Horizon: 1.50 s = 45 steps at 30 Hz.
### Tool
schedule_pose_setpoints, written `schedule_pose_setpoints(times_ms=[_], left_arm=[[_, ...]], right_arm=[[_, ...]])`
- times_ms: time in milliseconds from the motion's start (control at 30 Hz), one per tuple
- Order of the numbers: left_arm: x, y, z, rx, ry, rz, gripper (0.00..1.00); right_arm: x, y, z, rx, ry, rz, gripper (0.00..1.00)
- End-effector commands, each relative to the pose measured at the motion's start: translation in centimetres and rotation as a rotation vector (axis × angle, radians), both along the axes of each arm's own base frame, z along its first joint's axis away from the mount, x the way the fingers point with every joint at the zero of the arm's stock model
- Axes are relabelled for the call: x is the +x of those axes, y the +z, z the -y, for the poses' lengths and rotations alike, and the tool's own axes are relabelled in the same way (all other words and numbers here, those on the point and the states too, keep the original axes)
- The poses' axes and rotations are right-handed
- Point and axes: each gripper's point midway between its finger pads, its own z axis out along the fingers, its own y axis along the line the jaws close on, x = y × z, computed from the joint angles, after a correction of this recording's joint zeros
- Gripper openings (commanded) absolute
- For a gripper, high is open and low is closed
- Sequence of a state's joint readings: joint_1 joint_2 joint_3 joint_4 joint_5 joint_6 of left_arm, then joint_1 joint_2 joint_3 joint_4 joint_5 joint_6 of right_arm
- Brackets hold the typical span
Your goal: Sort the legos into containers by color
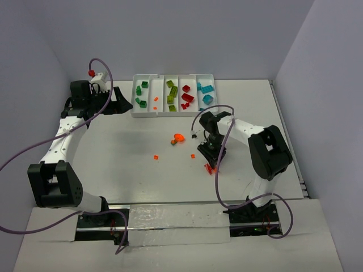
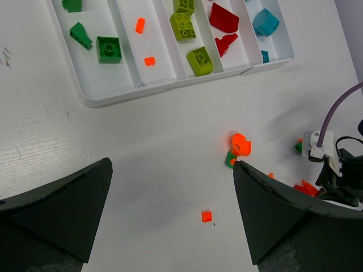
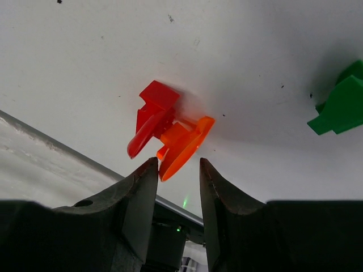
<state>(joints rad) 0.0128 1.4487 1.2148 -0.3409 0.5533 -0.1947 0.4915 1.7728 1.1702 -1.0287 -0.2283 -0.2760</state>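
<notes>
Two tools: my left tool [image 2: 172, 164] gapes over the tabletop [image 1: 125, 164]; right tool [image 3: 178, 163] straddles the orange-red lego [image 3: 170, 130], grip I cannot tell.

We see a white table [image 1: 113, 164] with small dark specks [image 3: 170, 18] and faint scribble marks [image 2: 5, 55] on its surface, plain pale grey walls [image 1: 198, 34] behind and at both sides, a shiny crinkled strip [image 1: 170, 218] along the near edge, a white board [image 1: 181, 258] just below that
</notes>
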Motion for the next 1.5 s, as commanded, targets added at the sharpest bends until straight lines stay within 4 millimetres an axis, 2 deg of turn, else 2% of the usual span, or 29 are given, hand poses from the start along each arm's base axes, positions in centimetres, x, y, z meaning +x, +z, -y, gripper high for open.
schedule_pose_setpoints(times_ms=[0,100,300,333,433,500,600,633,667,700,800,933,1033,1167,1367,1467], left_arm=[[0.7,2.2,0.1,0.005,-0.009,0.068,0.98],[0.6,2.2,0.2,0.005,-0.010,0.068,0.98],[0.6,1.7,0.4,-0.006,-0.015,0.055,0.98],[0.6,1.7,0.5,-0.012,-0.020,0.050,0.98],[0.4,1.6,0.8,-0.032,-0.037,0.037,0.97],[-0.2,1.8,1.7,-0.065,-0.089,0.033,0.97],[-2.1,2.7,3.7,-0.131,-0.226,0.090,0.95],[-3.7,3.2,5.6,-0.154,-0.326,0.130,0.94],[-4.4,3.9,6.0,-0.156,-0.365,0.160,0.94],[-5.2,3.5,6.9,-0.144,-0.422,0.191,0.93],[-8.3,3.4,9.6,-0.164,-0.548,0.210,0.92],[-10.5,1.3,12.5,-0.211,-0.536,0.080,0.93],[-11.7,0.2,13.8,-0.256,-0.495,0.001,0.94],[-12.4,0.3,15.2,-0.315,-0.499,-0.045,0.93],[-11.1,0.3,17.3,-0.304,-0.504,-0.052,0.88],[-11.0,0.1,18.2,-0.306,-0.516,-0.071,0.84]], right_arm=[[0.0,-0.8,-0.1,-0.010,-0.004,-0.010,0.41],[-0.2,-1.1,-0.2,-0.012,-0.006,-0.017,0.35],[0.4,-0.2,-0.5,0.001,-0.013,0.012,0.02],[0.6,0.3,-0.6,0.008,-0.013,0.022,0.01],[1.7,1.7,-1.4,0.038,-0.014,0.061,0.00],[3.3,3.9,-2.5,0.093,-0.011,0.131,0.00],[5.8,7.2,-4.7,0.195,0.003,0.220,0.00],[6.3,8.4,-5.8,0.247,0.016,0.231,0.00],[6.3,8.4,-5.9,0.249,0.018,0.225,0.00],[6.7,9.5,-7.0,0.301,0.024,0.225,0.00],[7.0,11.2,-9.5,0.426,0.024,0.193,0.00],[7.7,12.9,-11.8,0.544,-0.008,0.194,0.00],[8.2,14.2,-13.2,0.625,-0.045,0.210,0.00],[8.4,15.7,-14.7,0.718,-0.080,0.198,0.00],[8.7,16.8,-15.8,0.776,-0.101,0.183,0.00],[8.6,17.2,-15.9,0.786,-0.120,0.175,0.00]])
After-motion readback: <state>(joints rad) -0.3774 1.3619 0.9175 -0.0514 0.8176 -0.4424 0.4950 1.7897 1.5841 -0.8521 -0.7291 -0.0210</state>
